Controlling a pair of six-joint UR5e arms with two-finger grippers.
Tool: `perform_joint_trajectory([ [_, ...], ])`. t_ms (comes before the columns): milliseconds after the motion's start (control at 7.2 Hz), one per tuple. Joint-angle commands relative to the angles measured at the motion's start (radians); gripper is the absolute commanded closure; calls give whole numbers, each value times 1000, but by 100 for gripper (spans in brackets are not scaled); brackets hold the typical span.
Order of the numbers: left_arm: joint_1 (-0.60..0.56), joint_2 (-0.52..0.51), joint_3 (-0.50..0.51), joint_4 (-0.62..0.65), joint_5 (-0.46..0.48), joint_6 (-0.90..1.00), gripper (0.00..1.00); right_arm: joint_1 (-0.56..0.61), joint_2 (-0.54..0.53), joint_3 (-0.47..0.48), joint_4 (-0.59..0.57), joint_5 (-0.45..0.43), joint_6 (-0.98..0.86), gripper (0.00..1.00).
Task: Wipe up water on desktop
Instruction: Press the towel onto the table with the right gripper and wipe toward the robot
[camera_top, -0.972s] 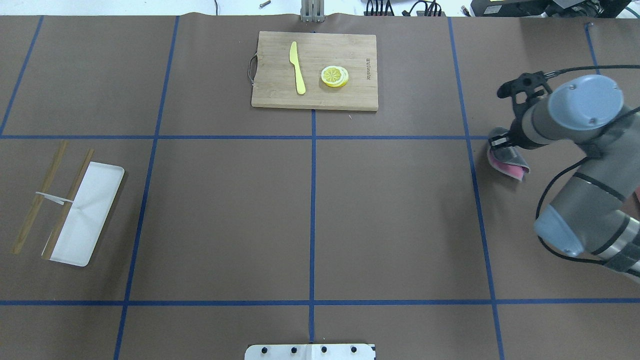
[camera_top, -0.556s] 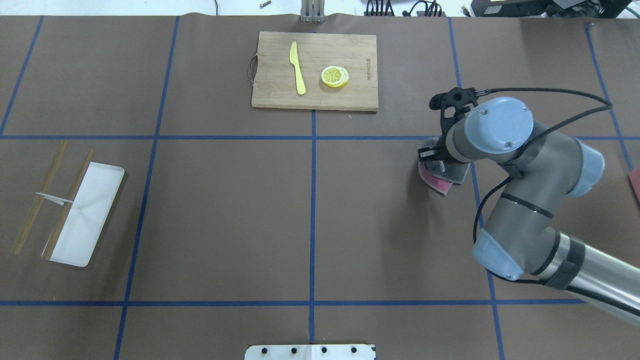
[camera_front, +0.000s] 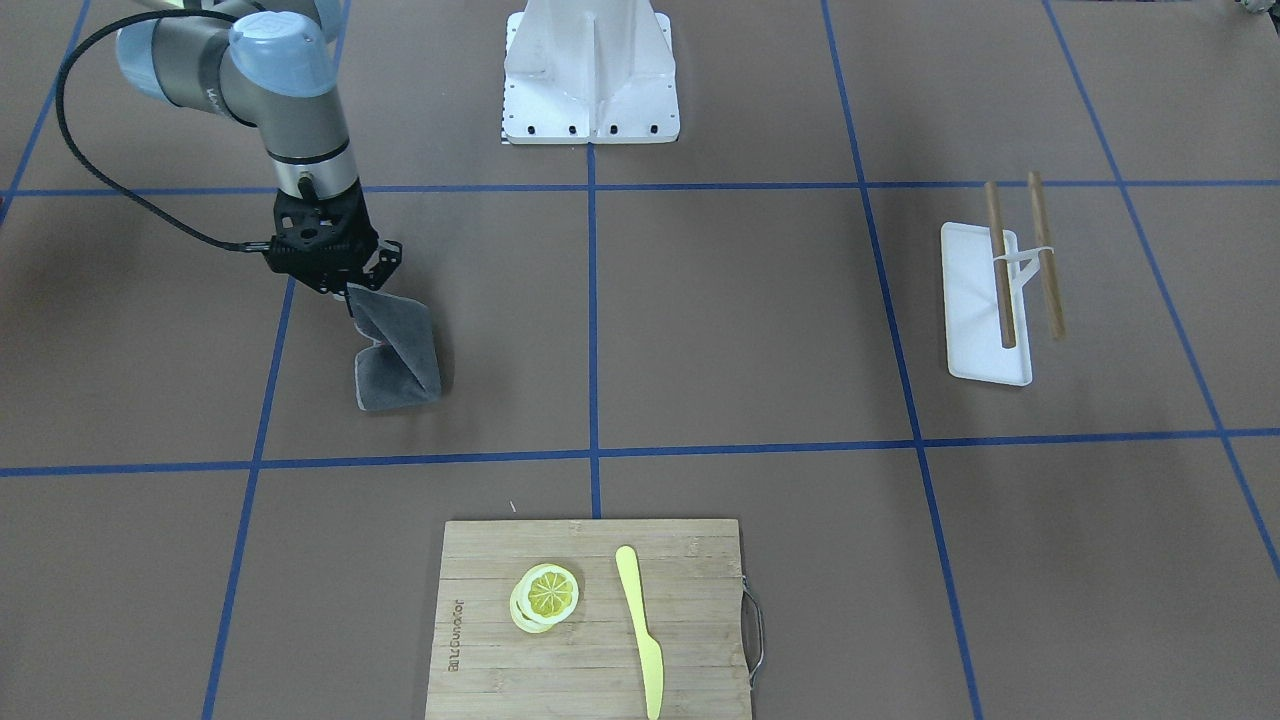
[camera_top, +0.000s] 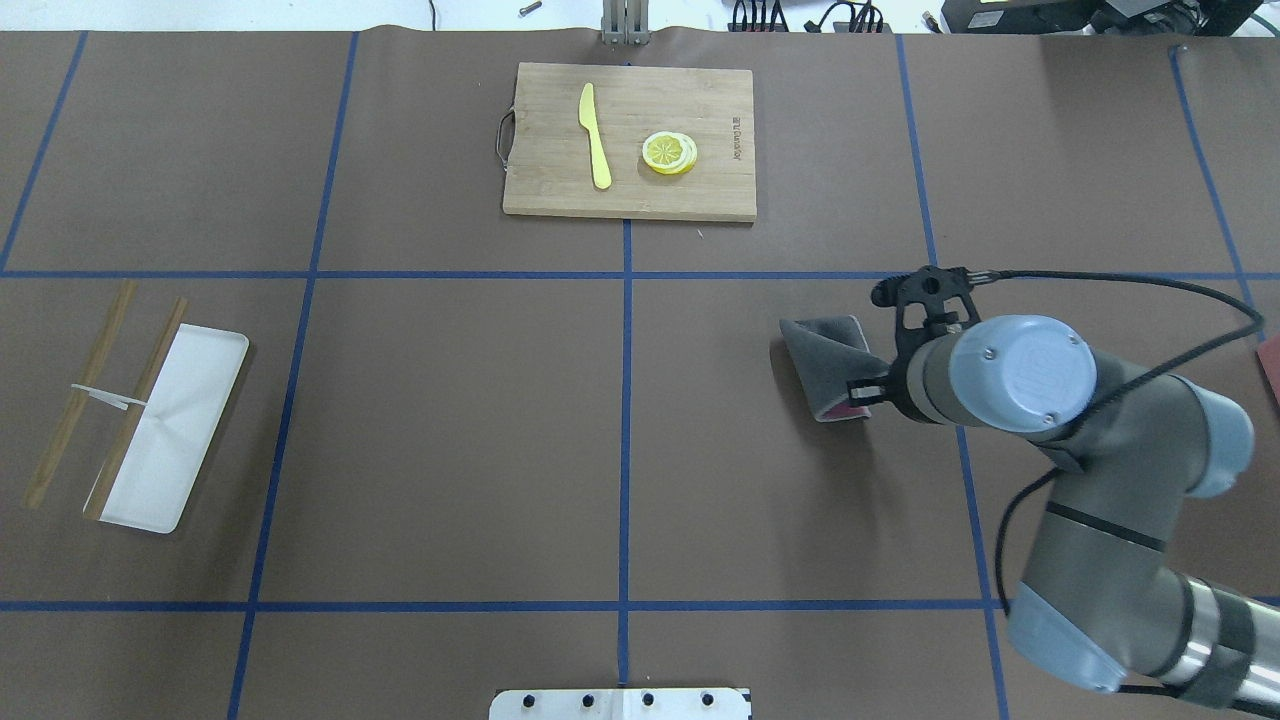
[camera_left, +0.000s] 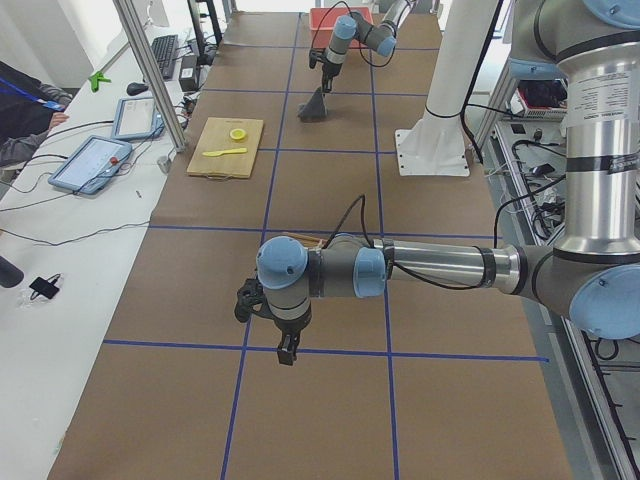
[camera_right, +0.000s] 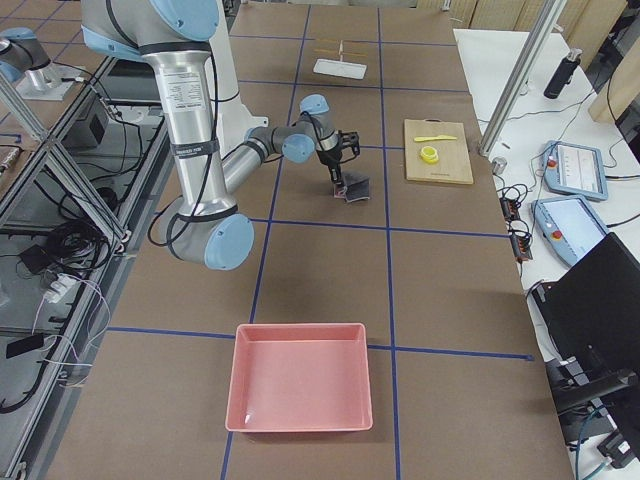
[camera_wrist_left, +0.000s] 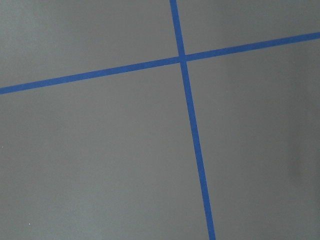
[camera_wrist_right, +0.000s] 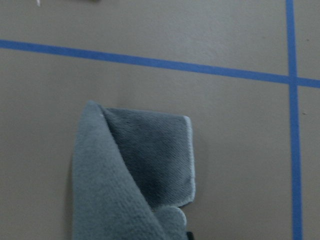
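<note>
The desktop (camera_top: 450, 430) is brown with blue tape lines; no water shows on it in any view. My right gripper (camera_front: 352, 292) is shut on the top edge of a grey cloth (camera_front: 395, 365) with a pink underside. The cloth (camera_top: 825, 360) hangs tilted from the fingers, its lower end lying on the desktop right of centre. The right wrist view shows the folded cloth (camera_wrist_right: 130, 175) close up. My left gripper (camera_left: 287, 352) hovers over a tape crossing far to the left; it shows only in the exterior left view, so I cannot tell if it is open or shut.
A bamboo cutting board (camera_top: 540, 190) at the far middle bears a yellow knife (camera_top: 595, 135) and lemon slices (camera_top: 668, 152). A white tray (camera_top: 190, 400) with chopsticks (camera_top: 85, 400) lies at the left. A pink bin (camera_right: 300, 328) stands at the table's right end.
My right arm swung left across the tape line and then nearer to the robot, carrying the cloth. The cloth now trails out with its end on the desktop.
</note>
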Motion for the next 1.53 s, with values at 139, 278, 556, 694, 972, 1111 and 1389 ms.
perform_joint_trajectory([
  [139, 0, 0, -2, -1, 0, 1, 1, 31, -366, 131, 83, 4, -206, 100],
  [278, 0, 0, -3, -1, 0, 1, 1, 57, -461, 108, 172, 3, -275, 100],
  [556, 0, 0, -3, -1, 0, 1, 1, 138, -592, 83, 217, -5, -399, 100],
  [694, 0, 0, -3, -1, 0, 1, 1, 184, -605, 64, 217, -6, -461, 100],
  [972, 0, 0, -3, -1, 0, 1, 1, 185, -507, 57, 210, 6, -440, 100],
  [1111, 0, 0, -2, -1, 0, 1, 1, 168, -438, 39, 216, 20, -350, 100],
  [1389, 0, 0, 0, -1, 0, 1, 1, 65, -267, 40, 207, 38, -137, 100],
])
